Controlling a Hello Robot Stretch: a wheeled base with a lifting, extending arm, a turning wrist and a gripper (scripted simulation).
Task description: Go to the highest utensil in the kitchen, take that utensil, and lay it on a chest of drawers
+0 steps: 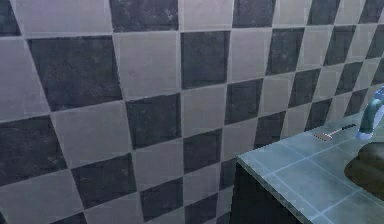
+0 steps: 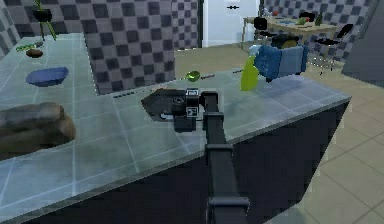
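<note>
On the arm side, a pale tiled surface (image 2: 110,135) runs along a wall (image 2: 130,40) of grey and dark checks. Beyond its far edge are a white door (image 2: 222,22) and a dining table (image 2: 300,32) with chairs. On the surface stand a blue bowl (image 2: 47,75), a yellow-green bottle (image 2: 247,73) and, just beside it, a blue boxy thing (image 2: 282,60). In the forward view, a slim grey utensil (image 1: 335,131) with a reddish end lies on the surface near the tap (image 1: 372,110), up and left of a dark sink (image 1: 368,168) that the frame cuts off. A brown mass (image 2: 35,125) at the arm side view's left edge is too vague to name, as is a small green blob (image 2: 193,75). My arm (image 2: 220,165) reaches out low across the surface. My claw (image 2: 152,103) shows dark against the tiles, and I cannot tell whether it grasps anything.
</note>
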